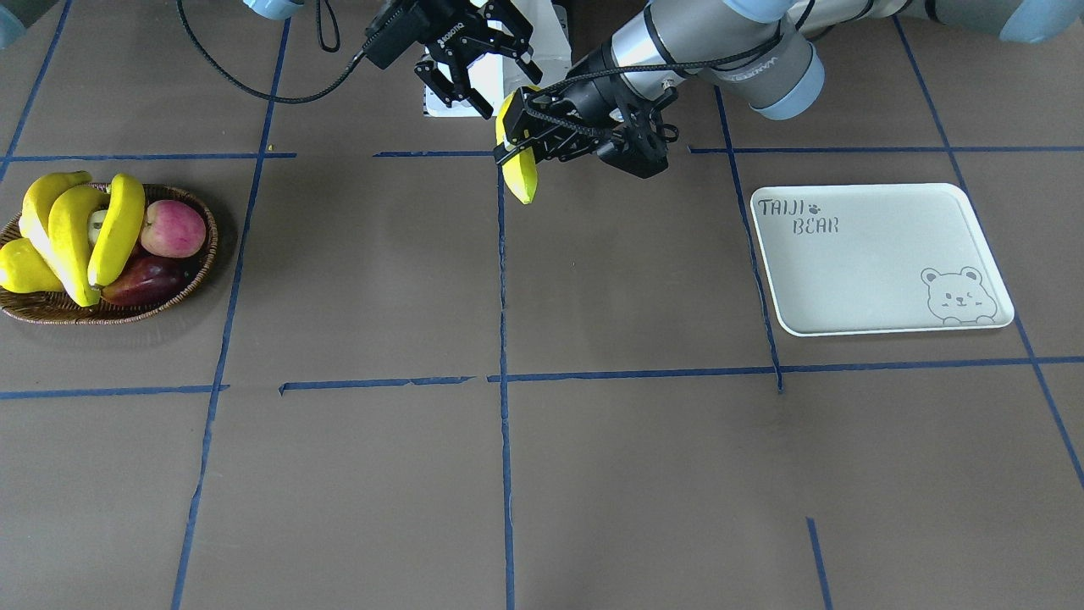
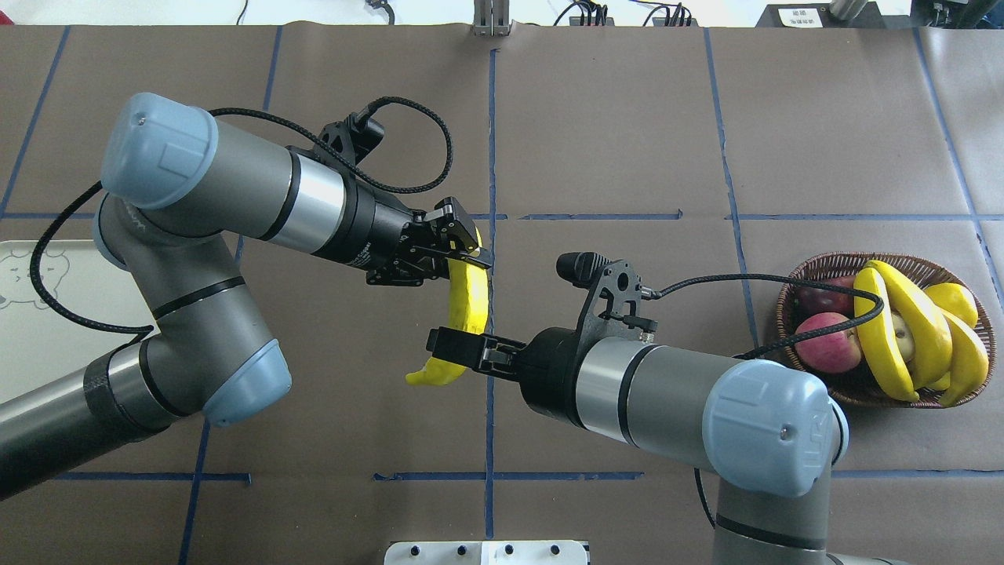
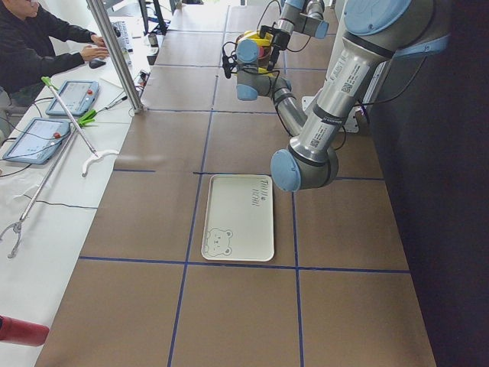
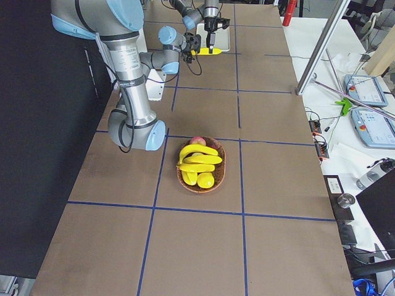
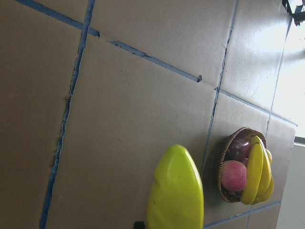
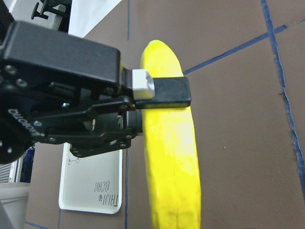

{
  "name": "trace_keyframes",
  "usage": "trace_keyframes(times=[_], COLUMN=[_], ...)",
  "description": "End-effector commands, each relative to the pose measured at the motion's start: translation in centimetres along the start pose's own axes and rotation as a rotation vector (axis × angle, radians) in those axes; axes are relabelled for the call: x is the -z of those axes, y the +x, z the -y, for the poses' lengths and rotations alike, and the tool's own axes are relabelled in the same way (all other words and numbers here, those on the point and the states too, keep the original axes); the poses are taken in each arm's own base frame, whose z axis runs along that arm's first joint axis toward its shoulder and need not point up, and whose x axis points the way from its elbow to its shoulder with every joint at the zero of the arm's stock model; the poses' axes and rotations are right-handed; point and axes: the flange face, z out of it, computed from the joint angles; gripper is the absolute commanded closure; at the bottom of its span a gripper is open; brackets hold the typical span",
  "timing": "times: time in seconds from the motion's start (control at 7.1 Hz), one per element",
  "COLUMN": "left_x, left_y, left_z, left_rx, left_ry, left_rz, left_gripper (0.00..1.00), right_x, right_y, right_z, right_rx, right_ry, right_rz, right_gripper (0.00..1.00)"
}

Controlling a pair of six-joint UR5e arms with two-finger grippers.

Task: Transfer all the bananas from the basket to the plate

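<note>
Above the brown surface [image 1: 356, 280], my left pincer [image 1: 518, 135] clamps the banana [image 1: 522, 178] and my right pincer [image 1: 481, 72] is apart. I'd carry it slowly to the plate [image 1: 881, 254].

Glowing evenly under soft light, throwing faint shadow below the basket [image 1: 110, 320], glaring white at the left wrist view's edge, blurring the near banana [image 5: 175, 191]

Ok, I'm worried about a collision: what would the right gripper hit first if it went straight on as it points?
Probably the banana held by the left gripper: it sits dead ahead in the right gripper's wrist view. Any gap is unclear.
</note>
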Motion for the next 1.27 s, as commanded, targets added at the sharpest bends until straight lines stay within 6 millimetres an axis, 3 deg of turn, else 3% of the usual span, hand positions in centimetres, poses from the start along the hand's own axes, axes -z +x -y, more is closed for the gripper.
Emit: trace_keyframes(times=[0.0, 0.14, 0.28, 0.42, 0.56, 0.84, 0.99, 1.13], left_x=[1.0, 1.8, 3.9, 7.6, 13.7, 23.7, 26.8, 27.0], left_y=[-0.8, -3.0, -6.5, -12.1, -20.7, -36.8, -42.2, -45.5], left_z=[3.2, 5.5, 8.1, 10.9, 13.6, 15.6, 17.6, 17.9], left_rx=[0.061, 0.094, 0.091, 0.097, 0.110, 0.094, 0.126, 0.169], left_ry=[0.059, 0.077, 0.110, 0.144, 0.145, 0.149, 0.160, 0.152], left_rz=[0.089, 0.196, 0.296, 0.372, 0.452, 0.609, 0.657, 0.686], left_gripper=[1.00, 1.00, 1.00, 1.00, 1.00, 1.00, 1.00, 1.00], right_x=[2.2, 3.4, 5.1, 6.5, 7.5, 7.6, 7.7, 7.7], right_y=[-0.7, -0.6, -0.2, 0.5, 1.6, 4.8, 5.6, 6.0], right_z=[1.2, 4.3, 8.1, 11.4, 14.1, 16.2, 16.8, 17.0], right_rx=[0.001, -0.002, -0.021, -0.026, 0.053, 0.140, 0.161, 0.164], right_ry=[-0.032, -0.060, -0.070, -0.068, -0.080, -0.125, -0.122, -0.122], right_rz=[0.024, -0.040, -0.125, -0.205, -0.285, -0.452, -0.470, -0.477], right_gripper=[0.00, 0.00, 0.00, 0.00, 0.00, 0.00, 0.00, 0.00])
